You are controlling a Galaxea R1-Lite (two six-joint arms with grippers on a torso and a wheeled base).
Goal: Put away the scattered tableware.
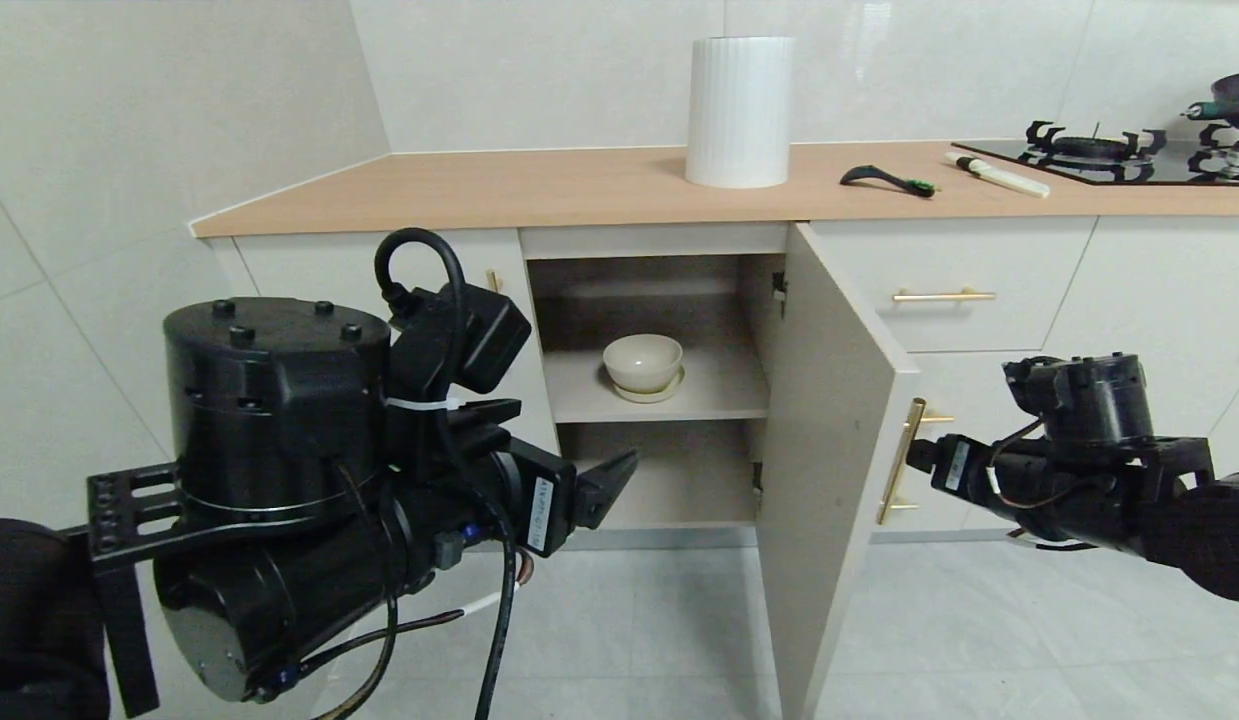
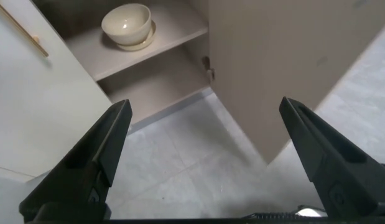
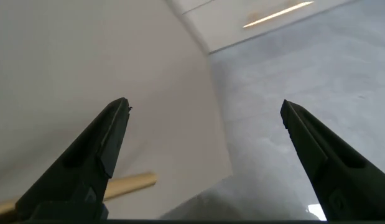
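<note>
Holding left end effector (image 2: 204, 104) and right end effector (image 3: 204, 104) spread, empty, near cabinet door (image 1: 829, 420). Bowl (image 1: 642, 362) shelved; black scoop (image 1: 884, 180) and white utensil (image 1: 994, 174) on far-right bench (image 1: 479, 185). Risk: clipping door on the reach, swinging it shut.

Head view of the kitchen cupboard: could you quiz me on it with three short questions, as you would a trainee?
1. True or false: the cupboard door stands open.
2. Where is the bowl? A on the counter; B on a shelf inside the cupboard; C on the floor.
3. Fill in: the left gripper is ___ (open or shut).
Key: 1 true; 2 B; 3 open.
</note>
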